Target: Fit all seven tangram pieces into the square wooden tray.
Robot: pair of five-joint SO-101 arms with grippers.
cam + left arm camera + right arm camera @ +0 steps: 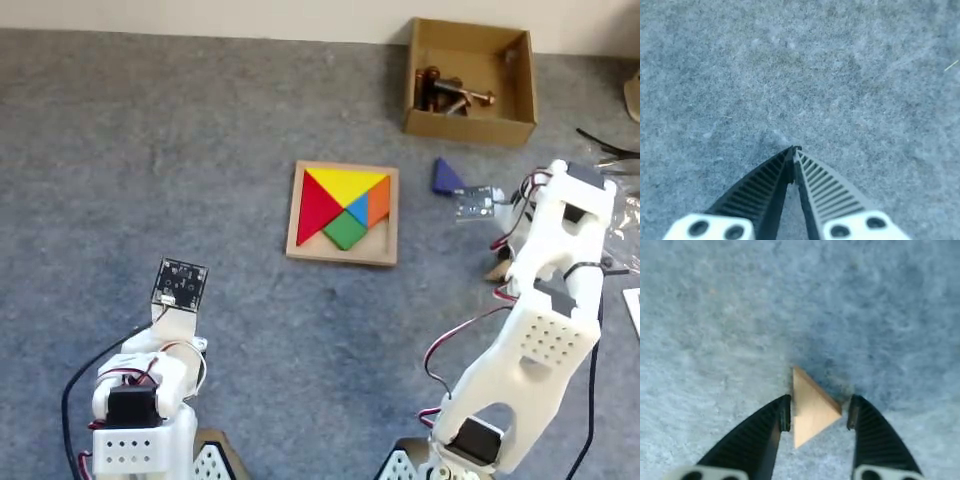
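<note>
Right tool [820, 400] spread astride tan triangle [810, 412], left tool [794, 150] closed, box [465, 128] beyond tray [342, 256]

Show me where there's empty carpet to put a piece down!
Big bare carpet lies left of the wooden tray, beyond the left gripper. Another bare patch sits on the tray's near side, between the grippers. It's crowded right of the tray: purple triangle, right gripper around a wooden triangle, cardboard box.

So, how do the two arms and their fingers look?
Both the left arm and right arm are white plastic shells with black motors and perforated panels. Red, white and black cables loop beside them. The fingers are black, ribbed and tapered, on white bases with screw holes.
</note>
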